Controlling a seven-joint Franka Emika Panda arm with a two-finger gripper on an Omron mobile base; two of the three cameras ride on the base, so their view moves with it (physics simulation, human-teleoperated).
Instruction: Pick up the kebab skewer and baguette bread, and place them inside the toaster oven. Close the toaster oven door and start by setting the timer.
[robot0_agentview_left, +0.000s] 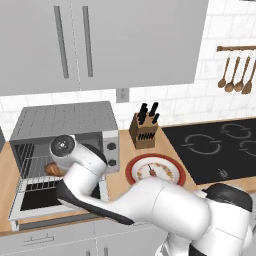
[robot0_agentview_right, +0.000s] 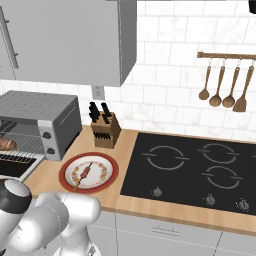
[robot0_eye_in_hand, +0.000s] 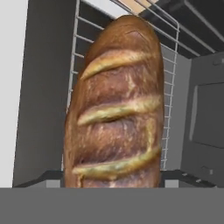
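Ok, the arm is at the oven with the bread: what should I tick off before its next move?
1. Toaster oven door down: ok.
2. Baguette bread over the wire rack inside the toaster oven: ok.
3. Bread released by the gripper: not ok, it is still held.
4. Kebab skewer in the oven: not ok, it lies on the red-rimmed plate.
5. Way from oven to plate free of the knife block: ok.

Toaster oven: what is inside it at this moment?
The baguette bread is held in the gripper over the wire rack inside the toaster oven. The arm covers part of the opening, so the rest of the interior is hidden.
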